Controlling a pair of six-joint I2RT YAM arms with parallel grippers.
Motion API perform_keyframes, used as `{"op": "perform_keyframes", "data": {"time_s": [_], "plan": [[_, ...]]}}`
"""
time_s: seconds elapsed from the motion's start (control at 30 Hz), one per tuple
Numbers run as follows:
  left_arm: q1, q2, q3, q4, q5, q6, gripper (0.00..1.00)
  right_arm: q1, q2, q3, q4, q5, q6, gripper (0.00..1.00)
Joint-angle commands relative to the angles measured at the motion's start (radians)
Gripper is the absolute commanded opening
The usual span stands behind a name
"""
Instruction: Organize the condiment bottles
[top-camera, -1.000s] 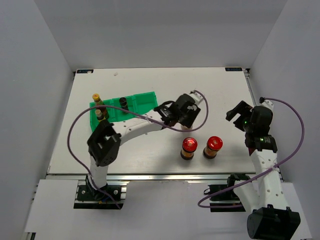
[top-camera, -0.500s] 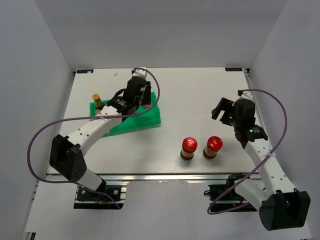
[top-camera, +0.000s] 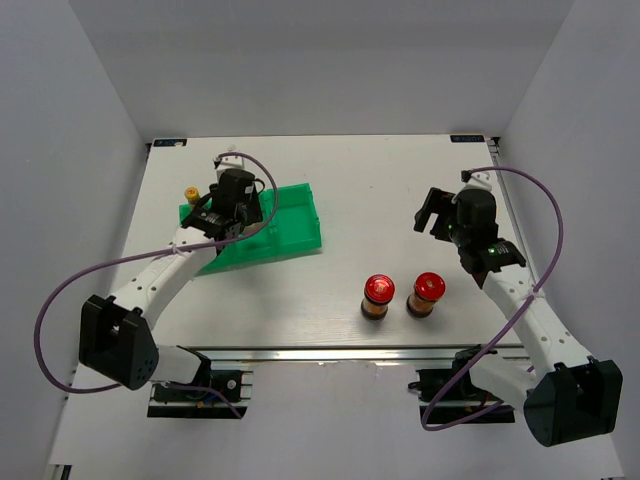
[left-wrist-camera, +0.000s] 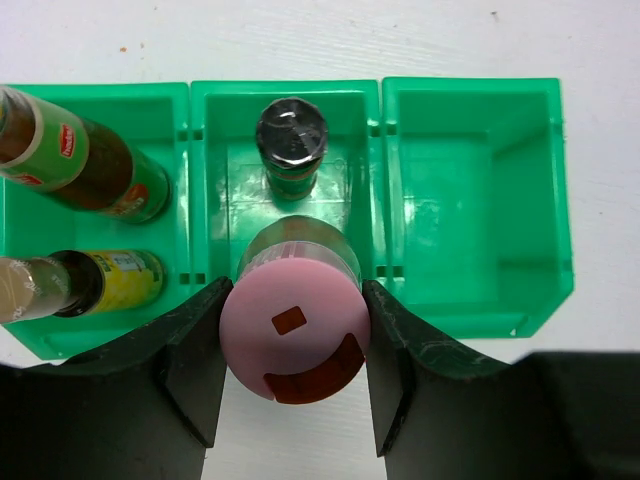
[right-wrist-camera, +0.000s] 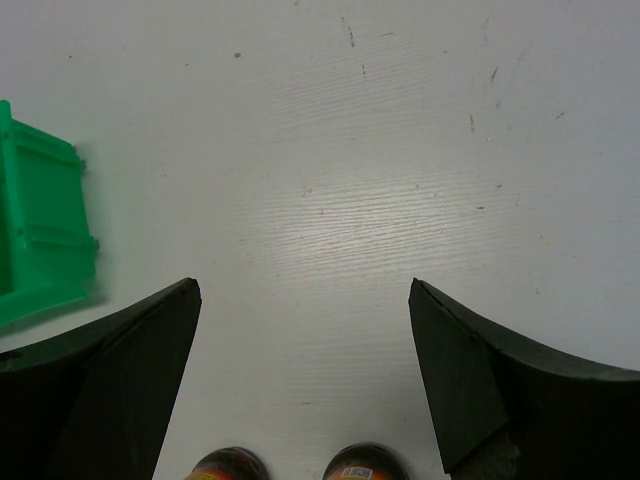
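My left gripper (left-wrist-camera: 293, 300) is shut on the pink-capped bottle (left-wrist-camera: 293, 325), over the near part of the middle compartment of the green tray (left-wrist-camera: 470, 200). I cannot tell whether the bottle rests on the tray floor. The grey-capped bottle (left-wrist-camera: 291, 135) stands in the same compartment, further back. Two slim brown bottles (left-wrist-camera: 70, 160) (left-wrist-camera: 80, 283) stand in the left compartment; one yellow cap (top-camera: 190, 194) shows from above. Two red-lidded jars (top-camera: 378, 291) (top-camera: 427, 288) stand on the table. My right gripper (top-camera: 437, 210) is open and empty beyond them; the jars show at the bottom of its view (right-wrist-camera: 225, 465) (right-wrist-camera: 365, 462).
The tray's right compartment (left-wrist-camera: 475, 190) holds nothing. The tray (top-camera: 295, 220) sits at the table's left middle, and its corner shows in the right wrist view (right-wrist-camera: 40, 240). White walls stand round the table (top-camera: 400, 180).
My left gripper has swung left from the table's middle to over the tray's middle compartment. My right gripper has moved left and a little further back.
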Motion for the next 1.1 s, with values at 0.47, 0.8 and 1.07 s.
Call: {"op": "perform_keyframes", "data": {"time_s": [0.47, 0.8, 1.07], "plan": [[0.062, 0.160, 0.019, 0.056, 0.046, -0.002, 0.43, 0.004, -0.031, 0.018, -0.007, 0.037, -0.024, 0.89], [0.076, 0.191, 0.010, 0.058, 0.068, -0.011, 0.69, 0.027, -0.058, 0.012, -0.049, 0.034, -0.053, 0.89], [0.086, 0.190, -0.012, 0.059, 0.077, -0.020, 0.71, 0.027, -0.097, 0.011, -0.056, 0.006, -0.051, 0.89]]}}
